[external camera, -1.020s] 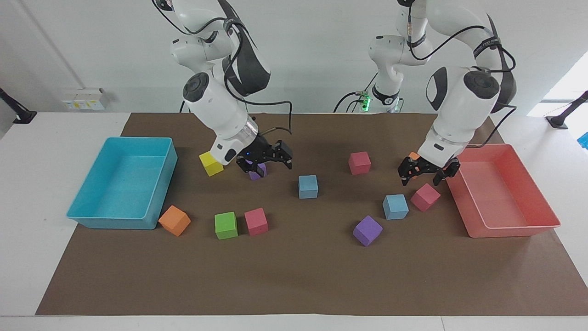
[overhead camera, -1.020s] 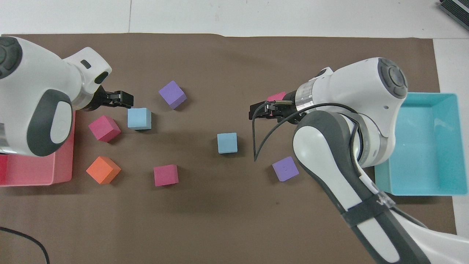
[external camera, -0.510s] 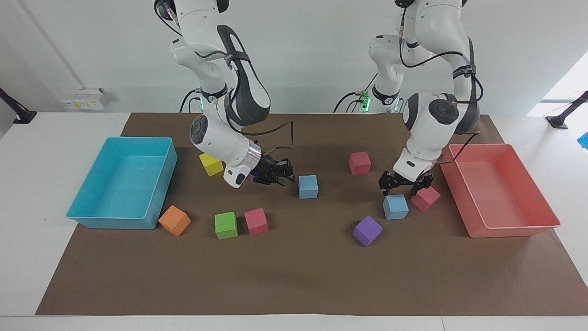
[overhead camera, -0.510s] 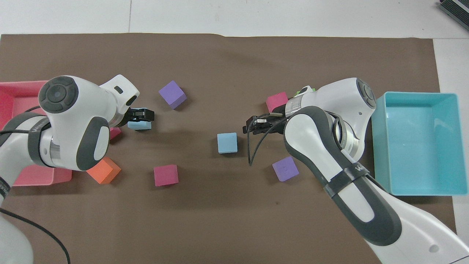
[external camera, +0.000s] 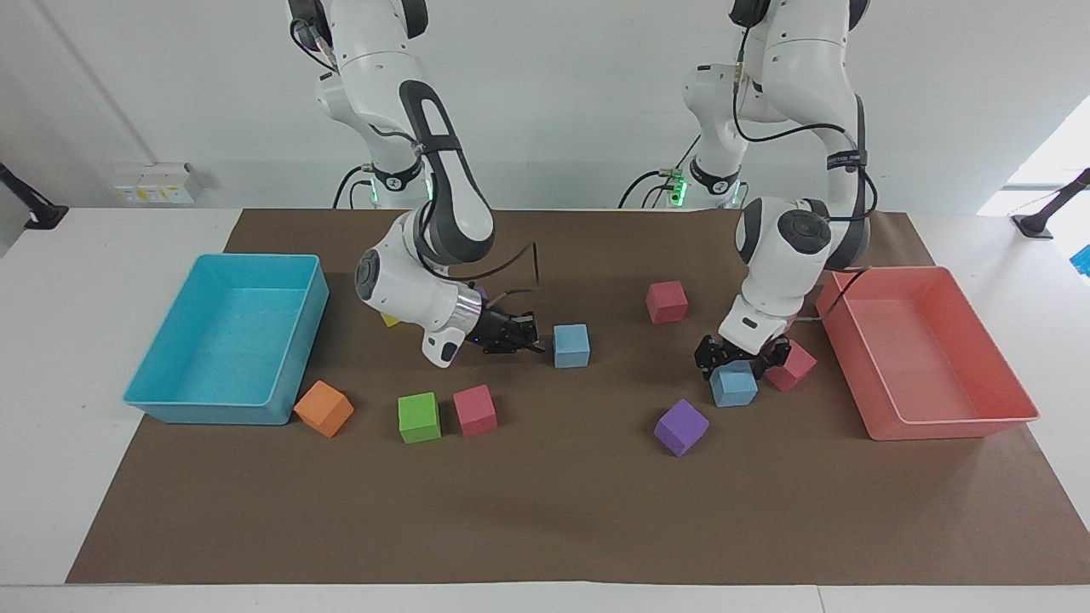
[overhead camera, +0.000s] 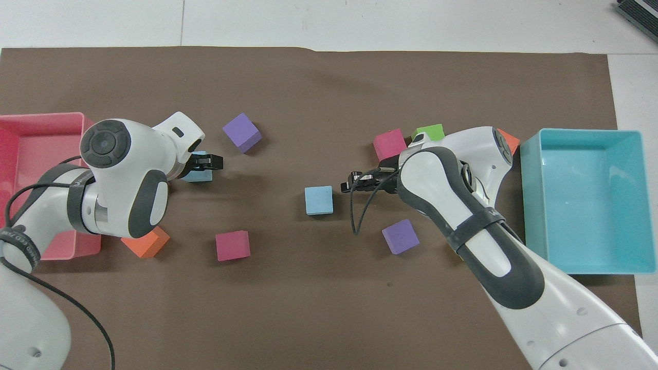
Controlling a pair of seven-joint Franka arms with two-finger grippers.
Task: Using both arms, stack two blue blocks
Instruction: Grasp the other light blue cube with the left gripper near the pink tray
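Observation:
One blue block (external camera: 570, 346) lies mid-table; it also shows in the overhead view (overhead camera: 318, 200). My right gripper (external camera: 521, 334) is low over the mat, tilted sideways right beside this block, open and apart from it; the overhead view shows it too (overhead camera: 353, 182). The second blue block (external camera: 733, 385) lies toward the left arm's end, partly covered in the overhead view (overhead camera: 198, 176). My left gripper (external camera: 739, 359) is open and points down, its fingers on either side of that block's top; it also shows from overhead (overhead camera: 208, 162).
A pink cube (external camera: 792, 366) touches or nearly touches the left gripper's block. A purple cube (external camera: 681, 427), another pink cube (external camera: 666, 301), and green (external camera: 419, 417), pink (external camera: 474, 409) and orange (external camera: 324, 409) cubes lie around. A red tray (external camera: 941, 426) and a cyan tray (external camera: 217, 413) stand at the ends.
Both arms have folded down. The left gripper has dropped around the blue block near the red tray. The right gripper has moved low and closer to the middle blue block.

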